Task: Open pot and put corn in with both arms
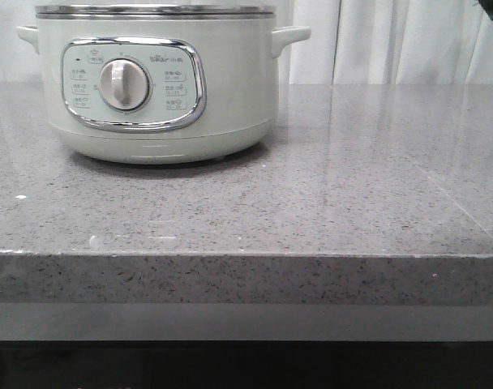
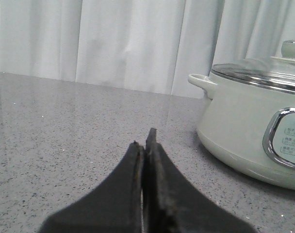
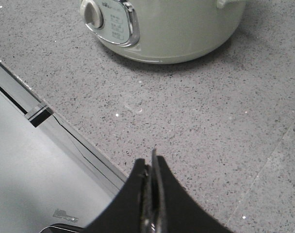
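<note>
The pale cream-green pot (image 1: 157,81) stands on the grey speckled counter at the back left of the front view, its dial and chrome panel facing me. Its glass lid with a knob (image 2: 292,48) is on, as the left wrist view shows. The pot also shows in the left wrist view (image 2: 244,131) and the right wrist view (image 3: 176,26). My left gripper (image 2: 143,141) is shut and empty, low over the counter beside the pot. My right gripper (image 3: 151,162) is shut and empty, above the counter near its front edge. No corn is in view. The tip of one gripper shows at the top right corner of the front view.
The grey stone counter (image 1: 352,194) has its front edge (image 1: 246,255) running across the front view. A white curtain (image 1: 392,40) hangs behind it. In the right wrist view the counter's edge (image 3: 65,131) drops to a pale floor.
</note>
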{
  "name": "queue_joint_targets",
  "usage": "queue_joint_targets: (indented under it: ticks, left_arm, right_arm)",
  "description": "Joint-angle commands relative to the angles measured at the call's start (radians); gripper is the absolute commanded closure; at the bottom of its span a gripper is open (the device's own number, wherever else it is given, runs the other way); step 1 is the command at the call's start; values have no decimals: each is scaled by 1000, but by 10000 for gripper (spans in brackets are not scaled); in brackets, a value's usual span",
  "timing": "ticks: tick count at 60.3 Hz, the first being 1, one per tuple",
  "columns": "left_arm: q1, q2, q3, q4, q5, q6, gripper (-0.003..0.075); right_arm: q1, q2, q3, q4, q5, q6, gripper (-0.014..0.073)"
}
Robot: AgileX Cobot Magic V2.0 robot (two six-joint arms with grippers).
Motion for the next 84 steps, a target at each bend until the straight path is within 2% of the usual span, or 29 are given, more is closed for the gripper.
queue_joint_targets:
  ticks: [1,21,38,51,74,84]
  left_arm:
    - [1,-17,10,-9,-88,1,741]
    - [1,-17,10,-9,-88,1,741]
    - [-1,-17,10,-9,-88,1,741]
    - [1,-17,10,-9,-88,1,741]
    - [1,-17,10,-9,-88,1,741]
    - [1,-17,10,-9,-88,1,741]
  right_arm:
    - [-1,-10,-25,1,-58,-9,661]
    - [-23,-40,-10,-38,-93,-18,661]
    - [-349,-347,215,-38,-353,-24,661]
    - [-498,-591,438,-35,-454,-24,661]
    - [-518,-839,727,-3,-485,-24,661]
    - [-518,-856,804,-2,-577,-24,661]
